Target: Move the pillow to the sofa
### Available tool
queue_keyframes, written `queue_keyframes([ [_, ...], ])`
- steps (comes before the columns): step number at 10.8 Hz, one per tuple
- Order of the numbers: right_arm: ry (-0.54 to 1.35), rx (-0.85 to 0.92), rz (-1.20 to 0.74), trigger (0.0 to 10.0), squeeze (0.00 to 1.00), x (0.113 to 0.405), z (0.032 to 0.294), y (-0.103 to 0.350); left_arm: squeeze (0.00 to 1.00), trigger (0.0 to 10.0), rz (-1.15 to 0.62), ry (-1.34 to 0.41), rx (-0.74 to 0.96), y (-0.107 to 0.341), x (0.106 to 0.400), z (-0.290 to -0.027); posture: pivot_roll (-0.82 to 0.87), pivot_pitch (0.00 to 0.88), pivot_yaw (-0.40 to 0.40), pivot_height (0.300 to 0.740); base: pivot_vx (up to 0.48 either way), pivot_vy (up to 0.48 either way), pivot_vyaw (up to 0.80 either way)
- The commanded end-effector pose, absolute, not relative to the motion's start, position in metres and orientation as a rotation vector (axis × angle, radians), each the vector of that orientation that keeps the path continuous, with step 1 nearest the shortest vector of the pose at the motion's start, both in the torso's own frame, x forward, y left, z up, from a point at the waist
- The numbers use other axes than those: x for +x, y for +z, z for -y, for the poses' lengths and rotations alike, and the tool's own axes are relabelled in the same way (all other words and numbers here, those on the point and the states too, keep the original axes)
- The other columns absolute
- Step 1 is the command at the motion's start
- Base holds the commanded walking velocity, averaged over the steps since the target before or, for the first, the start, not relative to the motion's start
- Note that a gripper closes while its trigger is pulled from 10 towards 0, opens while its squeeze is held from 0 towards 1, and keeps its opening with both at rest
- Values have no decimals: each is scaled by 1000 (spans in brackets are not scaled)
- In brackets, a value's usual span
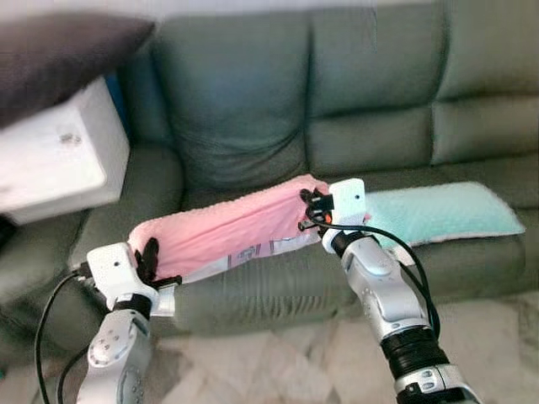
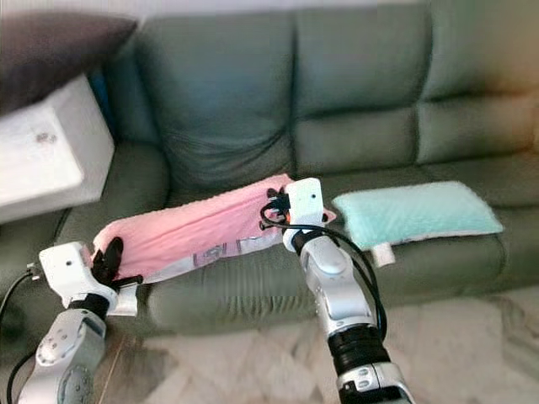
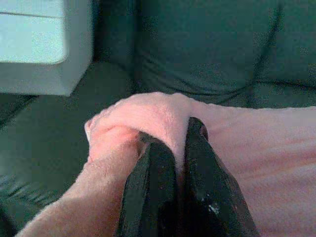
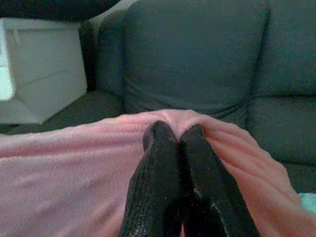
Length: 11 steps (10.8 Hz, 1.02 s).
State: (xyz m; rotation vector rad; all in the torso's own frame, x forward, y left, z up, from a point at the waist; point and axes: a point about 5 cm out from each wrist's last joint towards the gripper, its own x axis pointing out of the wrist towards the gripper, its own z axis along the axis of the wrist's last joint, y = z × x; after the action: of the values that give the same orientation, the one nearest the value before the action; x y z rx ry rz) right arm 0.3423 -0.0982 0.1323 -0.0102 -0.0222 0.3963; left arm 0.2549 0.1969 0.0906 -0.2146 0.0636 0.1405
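We face grey-green leather sofa (image 1: 253, 109) filling most of frame. White box-like cabinet (image 1: 59, 156) at upper left, dark cushion (image 1: 59, 46) on top of it. Long pink fleece pillow (image 1: 223, 231) at frame centre, held over sofa seat's front edge, tilted up toward right. Mint-green fleece pillow (image 1: 438, 210) lies on seat at right. Our left pincer (image 3: 180, 136) clenched on pink pillow's lower-left end; our right pincer (image 4: 173, 133) clenched on its upper-right end.
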Motion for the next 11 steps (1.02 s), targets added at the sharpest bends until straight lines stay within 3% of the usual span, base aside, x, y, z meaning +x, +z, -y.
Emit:
queue_keyframes([
  [1, 369, -21, 80, 10000, 0, 345, 105, 145, 0, 10000, -53, 166, -210, 92, 254, -203, -168, 21, 56, 740, 480, 0, 0],
  [11, 369, -21, 74, 10000, 0, 343, 106, 143, 0, 10000, -64, 172, -219, 90, 253, -202, -169, 26, 59, 740, 465, 0, 0],
])
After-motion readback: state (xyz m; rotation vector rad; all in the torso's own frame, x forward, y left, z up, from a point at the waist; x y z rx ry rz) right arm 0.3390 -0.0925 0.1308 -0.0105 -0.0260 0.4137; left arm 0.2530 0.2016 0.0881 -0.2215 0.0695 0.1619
